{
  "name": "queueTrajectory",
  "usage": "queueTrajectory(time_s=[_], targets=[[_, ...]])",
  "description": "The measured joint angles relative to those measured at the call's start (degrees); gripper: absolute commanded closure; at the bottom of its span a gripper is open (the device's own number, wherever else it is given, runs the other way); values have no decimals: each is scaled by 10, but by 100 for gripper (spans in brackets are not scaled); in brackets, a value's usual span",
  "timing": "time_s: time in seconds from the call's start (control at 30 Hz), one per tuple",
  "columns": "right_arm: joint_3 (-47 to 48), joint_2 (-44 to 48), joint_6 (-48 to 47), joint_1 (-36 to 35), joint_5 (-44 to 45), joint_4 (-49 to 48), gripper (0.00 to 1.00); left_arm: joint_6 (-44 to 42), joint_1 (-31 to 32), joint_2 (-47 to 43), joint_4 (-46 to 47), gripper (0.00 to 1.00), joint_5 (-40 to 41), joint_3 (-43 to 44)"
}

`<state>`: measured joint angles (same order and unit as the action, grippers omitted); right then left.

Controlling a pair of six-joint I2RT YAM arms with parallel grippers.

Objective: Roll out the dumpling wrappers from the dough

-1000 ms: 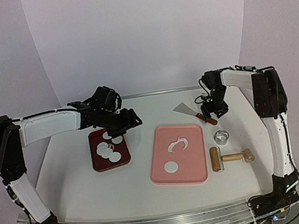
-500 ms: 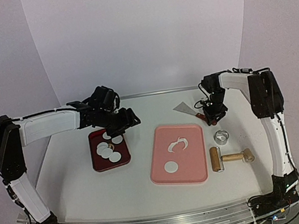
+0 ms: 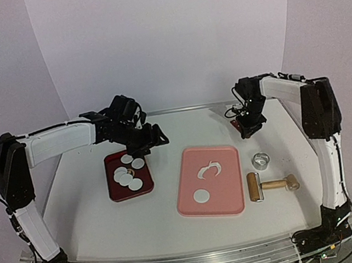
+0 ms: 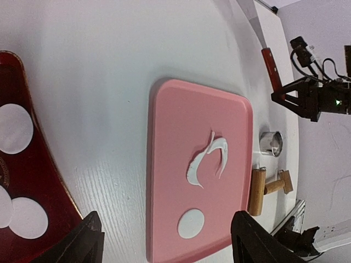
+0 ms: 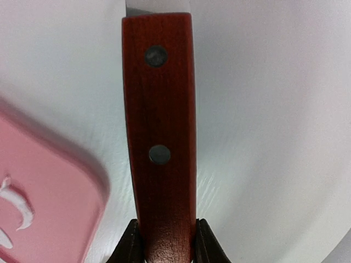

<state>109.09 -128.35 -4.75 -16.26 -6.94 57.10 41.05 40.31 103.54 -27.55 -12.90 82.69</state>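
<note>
The scraper handle (image 5: 162,137) has just been pinched by the right end effector (image 5: 164,244); the left end effector (image 4: 164,244) is held spread. Dough (image 4: 196,170) left of the right one can probably be scraped up next.

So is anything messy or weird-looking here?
Yes. On the pink board the dough is a ragged, curly scrap, not neat like the round wrapper beside it or those in the red tray. Nothing looks spilled or broken.
</note>
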Motion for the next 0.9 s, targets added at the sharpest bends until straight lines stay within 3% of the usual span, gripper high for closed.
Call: queueTrajectory(time_s=[0.13, 0.3, 0.53, 0.9], targets=[[-50, 113, 4, -47, -1, -7, 100, -11, -4, 6, -29, 20, -47, 38], [-125, 234, 38, -168, -4, -9, 100, -16, -27, 0, -35, 14, -127, 70], [-188, 254, 102, -305, -28, 5, 100, -9, -99, -41, -34, 6, -213, 62], [-156, 257, 146, -381, -47, 14, 100, -39, -134, -70, -75, 3, -284, 9]])
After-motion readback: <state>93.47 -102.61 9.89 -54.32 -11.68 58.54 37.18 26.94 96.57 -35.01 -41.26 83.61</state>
